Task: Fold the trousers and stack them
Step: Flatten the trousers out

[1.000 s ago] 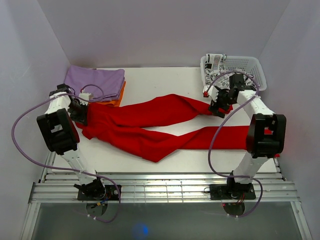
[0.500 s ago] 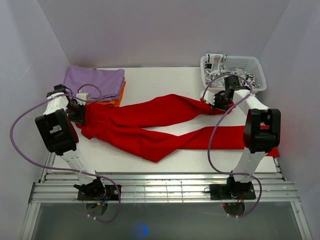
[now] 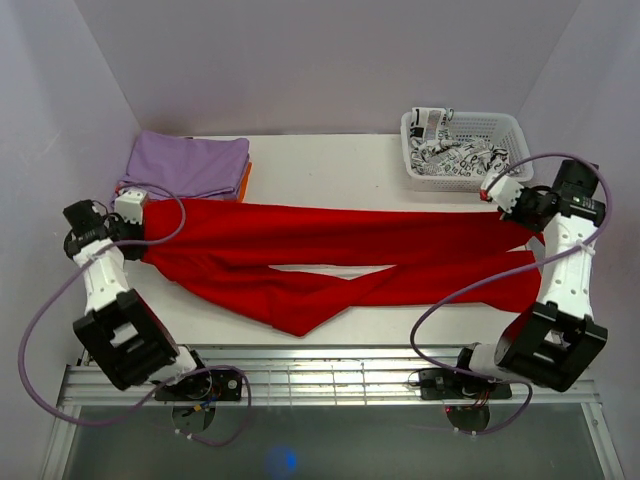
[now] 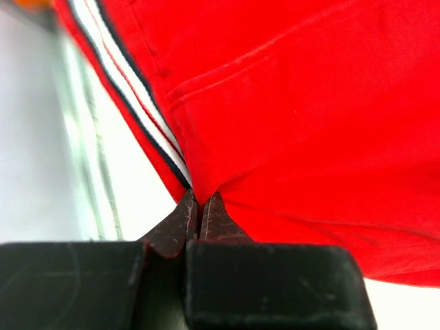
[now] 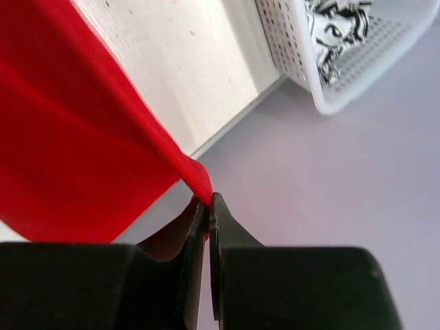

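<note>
The red trousers (image 3: pixel 330 250) lie stretched across the table (image 3: pixel 330 165) from left edge to right edge, the left gripper (image 4: pixel 199 203) pinching their striped-band end and the right gripper (image 5: pixel 208 201) pinching a leg's tip.

left arm (image 3: pixel 100 285): white links, black joints; cables (image 3: pixel 545 155): lilac; left claw (image 4: pixel 198 203): dark, scuffed

Red trousers (image 3: pixel 330 250) stretched taut across the table.
</note>
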You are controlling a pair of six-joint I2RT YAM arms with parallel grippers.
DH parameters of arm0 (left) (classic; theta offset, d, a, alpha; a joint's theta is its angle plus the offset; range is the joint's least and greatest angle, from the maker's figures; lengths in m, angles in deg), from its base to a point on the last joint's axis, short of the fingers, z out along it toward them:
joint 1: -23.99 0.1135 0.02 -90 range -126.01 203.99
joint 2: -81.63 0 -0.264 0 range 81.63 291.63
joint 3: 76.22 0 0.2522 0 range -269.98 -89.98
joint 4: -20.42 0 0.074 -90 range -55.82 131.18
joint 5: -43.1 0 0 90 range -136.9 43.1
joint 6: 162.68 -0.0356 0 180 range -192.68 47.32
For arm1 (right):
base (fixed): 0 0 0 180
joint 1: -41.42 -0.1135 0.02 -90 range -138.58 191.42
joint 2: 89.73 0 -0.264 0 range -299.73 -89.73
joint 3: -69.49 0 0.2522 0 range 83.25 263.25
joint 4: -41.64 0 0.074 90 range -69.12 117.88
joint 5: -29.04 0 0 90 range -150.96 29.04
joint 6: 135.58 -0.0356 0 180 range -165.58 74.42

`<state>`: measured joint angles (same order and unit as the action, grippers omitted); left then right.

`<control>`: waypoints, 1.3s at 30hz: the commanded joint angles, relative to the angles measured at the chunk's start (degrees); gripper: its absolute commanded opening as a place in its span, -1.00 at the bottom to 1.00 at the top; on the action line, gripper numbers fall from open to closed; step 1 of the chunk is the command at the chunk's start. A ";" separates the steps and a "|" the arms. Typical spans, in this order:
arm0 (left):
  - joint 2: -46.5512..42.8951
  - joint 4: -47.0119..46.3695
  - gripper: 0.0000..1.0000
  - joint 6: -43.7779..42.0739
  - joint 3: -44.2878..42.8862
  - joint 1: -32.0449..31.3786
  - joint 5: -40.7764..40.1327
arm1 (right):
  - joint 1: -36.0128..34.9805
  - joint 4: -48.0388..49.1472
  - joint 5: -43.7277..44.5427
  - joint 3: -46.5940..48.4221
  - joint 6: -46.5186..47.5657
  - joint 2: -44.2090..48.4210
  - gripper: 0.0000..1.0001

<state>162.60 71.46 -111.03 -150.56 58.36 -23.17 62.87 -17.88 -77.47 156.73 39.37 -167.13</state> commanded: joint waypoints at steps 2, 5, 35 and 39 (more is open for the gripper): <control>-13.89 -16.96 -1.00 -2.87 7.13 2.81 5.71 | 5.09 -4.52 -2.20 -1.13 4.17 7.44 -0.84; -18.12 -18.48 -1.00 -1.91 8.72 2.63 10.26 | 5.00 -1.20 -2.38 -2.54 2.17 7.36 -0.84; 9.84 13.62 0.63 48.62 -26.00 -11.11 9.45 | -65.69 5.21 1.37 21.28 -55.32 -17.16 0.98; 8.24 14.57 0.65 46.79 -24.15 -2.56 15.99 | -78.03 12.35 7.36 26.18 -58.84 -26.18 1.00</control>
<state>176.04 84.94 -65.88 -175.87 52.64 -16.07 -9.94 -13.81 -76.60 179.46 -12.50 -188.33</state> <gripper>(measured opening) 0.825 0.998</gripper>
